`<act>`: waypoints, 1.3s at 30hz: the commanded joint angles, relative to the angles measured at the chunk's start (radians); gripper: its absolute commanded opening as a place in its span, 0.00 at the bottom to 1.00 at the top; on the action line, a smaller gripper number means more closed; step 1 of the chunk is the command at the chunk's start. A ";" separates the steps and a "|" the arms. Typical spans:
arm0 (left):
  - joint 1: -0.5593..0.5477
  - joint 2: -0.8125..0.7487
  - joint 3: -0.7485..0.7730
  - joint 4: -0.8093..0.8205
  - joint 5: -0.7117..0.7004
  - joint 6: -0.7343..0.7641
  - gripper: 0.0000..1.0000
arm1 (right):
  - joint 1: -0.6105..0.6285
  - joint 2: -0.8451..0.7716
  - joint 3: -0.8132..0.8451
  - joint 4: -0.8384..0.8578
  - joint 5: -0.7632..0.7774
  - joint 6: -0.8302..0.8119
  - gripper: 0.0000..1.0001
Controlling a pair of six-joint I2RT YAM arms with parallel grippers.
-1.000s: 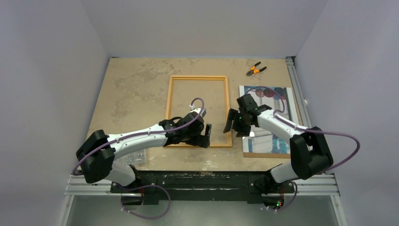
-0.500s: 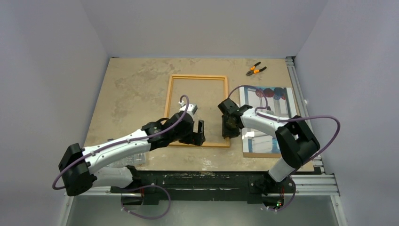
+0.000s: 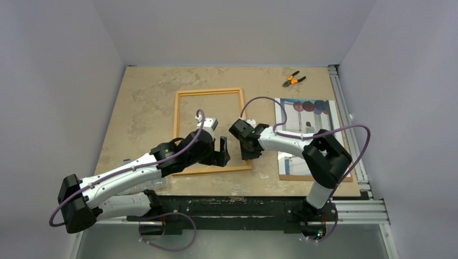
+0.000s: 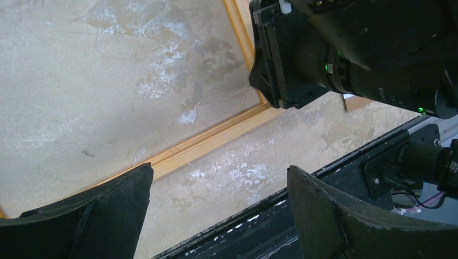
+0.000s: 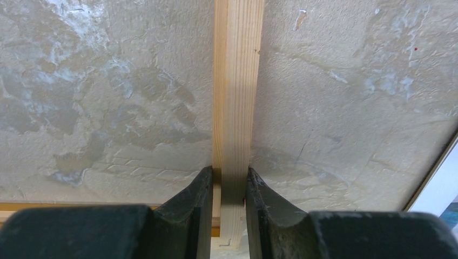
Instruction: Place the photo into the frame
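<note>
Mottled tan table [image 3: 146,102], grey walls [image 3: 54,81]; right gripper [image 5: 229,183] tight on frame [image 5: 237,81]; left gripper [image 4: 219,181] wide apart

The thin orange frame [image 3: 208,91] lies flat mid-table, slightly skewed, with the tabletop showing through it. The glossy photo [image 3: 329,116] lies flat to its right, apart.

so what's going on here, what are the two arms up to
The right gripper is shut on the right-hand rail of the frame, close to its near corner. The left gripper hangs open well above the near rail, gripping nothing. The photo is not in the frame yet: it lies off to the right on a brown board, with no gripper on it. A pair of pliers sits at the far edge of the table.
</note>
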 commanded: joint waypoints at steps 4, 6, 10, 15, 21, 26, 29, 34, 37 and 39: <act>-0.007 -0.043 -0.008 -0.015 -0.039 -0.022 0.91 | 0.021 -0.002 -0.038 -0.059 0.037 0.110 0.00; -0.007 -0.044 -0.011 -0.017 -0.042 -0.023 0.91 | 0.021 -0.029 -0.062 -0.049 0.029 0.145 0.00; -0.007 -0.043 -0.014 -0.018 -0.043 -0.026 0.91 | 0.013 -0.071 -0.123 -0.026 0.027 0.204 0.00; -0.007 -0.037 -0.018 -0.015 -0.043 -0.027 0.91 | -0.027 -0.114 -0.157 0.007 0.013 0.205 0.00; -0.007 -0.034 -0.019 -0.012 -0.038 -0.026 0.91 | -0.039 -0.066 -0.076 -0.030 0.045 0.128 0.00; -0.007 -0.036 -0.021 -0.013 -0.038 -0.025 0.91 | -0.055 -0.023 -0.028 -0.029 0.043 0.097 0.00; -0.007 -0.036 -0.020 -0.017 -0.039 -0.024 0.91 | -0.081 -0.011 -0.013 -0.026 0.038 0.078 0.00; -0.008 -0.035 -0.022 -0.017 -0.036 -0.024 0.92 | -0.113 -0.016 0.007 -0.035 0.035 0.046 0.00; -0.007 -0.033 -0.021 -0.016 -0.035 -0.024 0.92 | -0.113 -0.020 0.002 -0.027 0.016 0.040 0.00; -0.008 -0.032 -0.021 -0.015 -0.035 -0.024 0.92 | -0.112 -0.020 -0.010 -0.014 -0.002 0.040 0.00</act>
